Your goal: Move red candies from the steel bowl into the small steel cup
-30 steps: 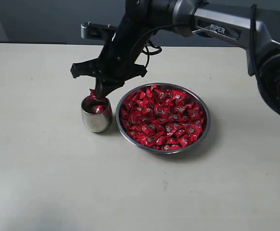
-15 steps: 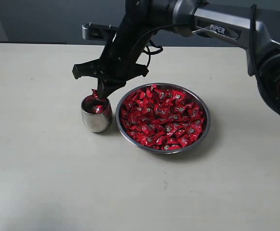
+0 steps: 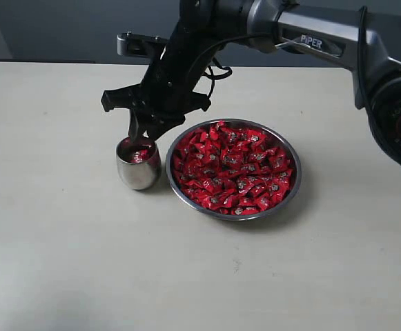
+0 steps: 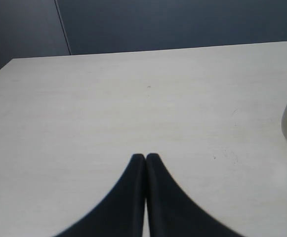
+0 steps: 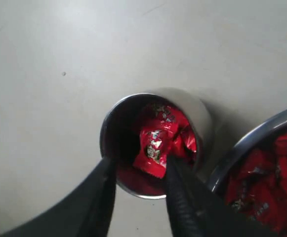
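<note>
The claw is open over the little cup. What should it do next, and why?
Probably lift straight up, then swing over to the bowl for another one. The right claw stands open just above the cup, and a red candy lies inside the cup and looks loose, not pinched. The bowl beside it is full of candies.

Shiny red candies [image 3: 233, 167] heap the wide steel bowl [image 3: 236, 217] at frame centre; just left of it, the small steel cup [image 3: 137, 176] stands upright, holding a few more.
</note>
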Motion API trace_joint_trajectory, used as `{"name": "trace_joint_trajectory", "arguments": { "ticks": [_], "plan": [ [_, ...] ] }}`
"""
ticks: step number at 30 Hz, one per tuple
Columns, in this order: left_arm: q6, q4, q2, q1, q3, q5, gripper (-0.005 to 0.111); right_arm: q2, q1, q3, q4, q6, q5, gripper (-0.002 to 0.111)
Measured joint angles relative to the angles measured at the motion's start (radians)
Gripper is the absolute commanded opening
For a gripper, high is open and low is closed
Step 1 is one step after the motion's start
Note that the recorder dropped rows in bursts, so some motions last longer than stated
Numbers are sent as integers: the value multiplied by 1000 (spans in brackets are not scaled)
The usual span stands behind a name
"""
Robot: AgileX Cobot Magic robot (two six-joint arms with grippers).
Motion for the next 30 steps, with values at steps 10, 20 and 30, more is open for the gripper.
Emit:
{"name": "trace_joint_trajectory", "arguments": {
  "ticks": [10, 20, 30],
  "plan": [
    [0, 0, 0, 0, 0, 0, 0, -2, 0, 0, -7, -2, 19, 41],
    [0, 0, 0, 0, 0, 0, 0, -306, -37, 272, -293, -14, -202, 41],
    [0, 0, 0, 0, 0, 0, 0, -473, -177, 732, -374, -54, -464, 41]
  ]
}}
